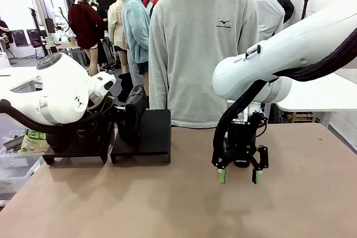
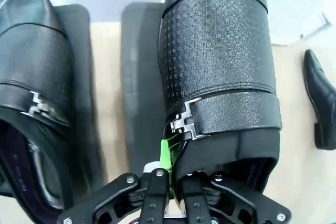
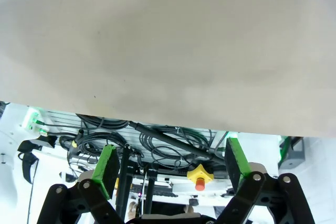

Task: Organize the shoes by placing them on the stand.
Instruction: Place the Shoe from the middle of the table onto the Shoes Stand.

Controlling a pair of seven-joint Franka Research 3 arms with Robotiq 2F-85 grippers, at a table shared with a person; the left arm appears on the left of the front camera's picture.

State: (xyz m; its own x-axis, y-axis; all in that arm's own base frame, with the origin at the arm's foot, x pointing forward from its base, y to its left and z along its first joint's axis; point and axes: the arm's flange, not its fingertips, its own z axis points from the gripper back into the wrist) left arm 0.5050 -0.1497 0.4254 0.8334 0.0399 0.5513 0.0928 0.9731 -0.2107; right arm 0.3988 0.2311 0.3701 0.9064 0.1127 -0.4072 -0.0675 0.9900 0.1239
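Brown bench (image 1: 167, 204) carries two black stands (image 1: 142, 137) at its far left edge. Over the right-hand one, the left hand (image 2: 176, 179) is clenched on the side rim of a buckled black shoe (image 2: 218, 66), toe pointing away. A matching shoe (image 2: 31, 87) already rests on the neighbouring stand. Best lower it flat and parallel to its mate, heel fully on the stand, before letting go. Right hand (image 1: 240, 175) hangs released, empty, well apart.

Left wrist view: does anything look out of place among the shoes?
Yes. One shoe lies on the table to the right, off the stands, while another shoe rests on the left stand. The left pincer is shut on a third shoe's side rim, above the second stand.
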